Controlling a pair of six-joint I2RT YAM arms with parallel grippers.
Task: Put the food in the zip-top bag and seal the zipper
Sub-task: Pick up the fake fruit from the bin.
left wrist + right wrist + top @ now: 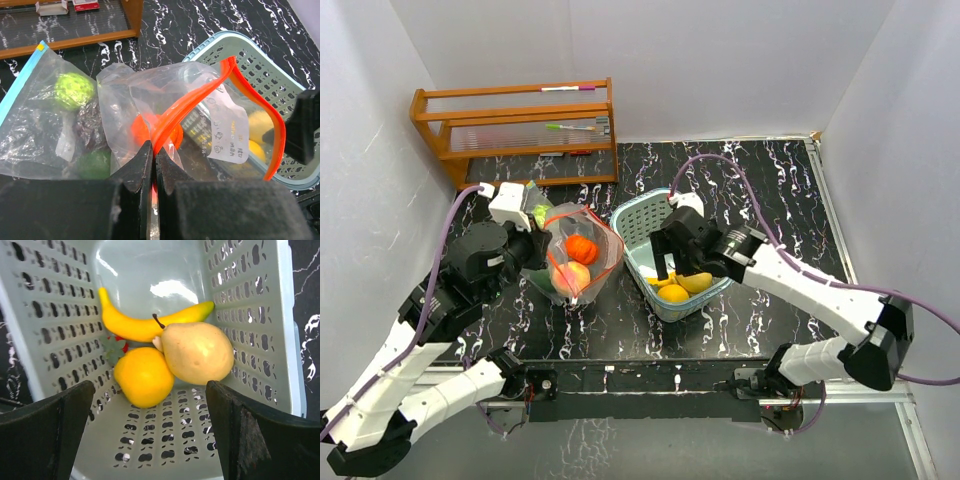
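Left gripper [153, 150] pins bag [150, 85] open; right gripper [150, 412] over basket [250, 315].
Left jaws closed on the orange zip rim [200, 97], holding the mouth gaping toward the basket for easy drops. Orange fruit [582, 248] and peach [570, 277] already in the bag. Right jaws wide open above banana [130, 325], pear [197, 352] and yellow fruit [142, 375] in the basket, probably lining up a pick. White label [227, 135] on bag: print unreadable.
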